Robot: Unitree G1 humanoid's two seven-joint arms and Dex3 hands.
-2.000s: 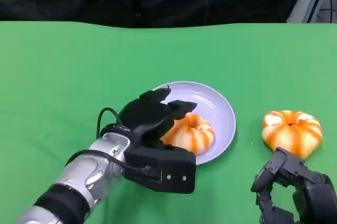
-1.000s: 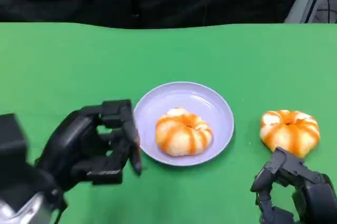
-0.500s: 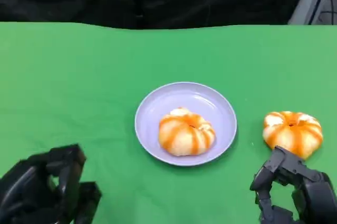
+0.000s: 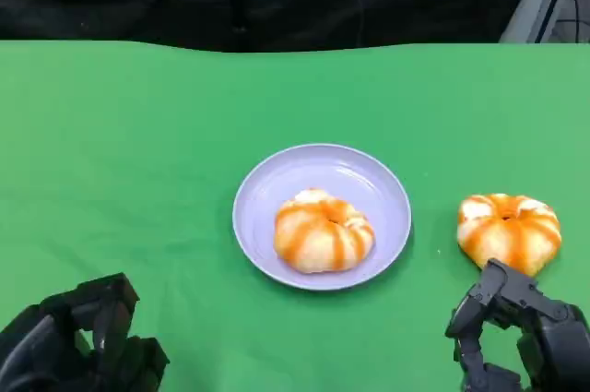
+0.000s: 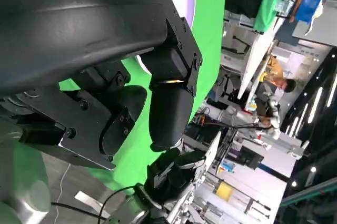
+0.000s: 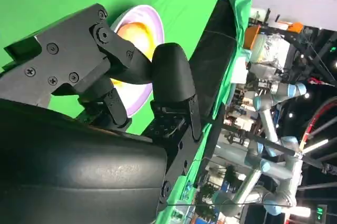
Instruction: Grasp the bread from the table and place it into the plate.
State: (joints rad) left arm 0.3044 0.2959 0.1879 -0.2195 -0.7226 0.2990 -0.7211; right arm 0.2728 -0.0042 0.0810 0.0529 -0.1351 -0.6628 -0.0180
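Left hand (image 4: pixel 78 346), empty with fingers closed, has withdrawn to the table's near-left corner, leaving one bread (image 4: pixel 324 231) on the plate (image 4: pixel 369 175) mid-table. Right hand (image 4: pixel 516 337), empty and nearly closed, waits just beside the second bread (image 4: pixel 510 231), likely next.

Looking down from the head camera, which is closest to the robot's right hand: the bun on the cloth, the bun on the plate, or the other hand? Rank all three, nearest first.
From the right hand:
1. Bun on the cloth, just beyond the hand, at the right.
2. Bun on the plate, in the middle, on the purple plate.
3. Left hand, at the lower left corner.
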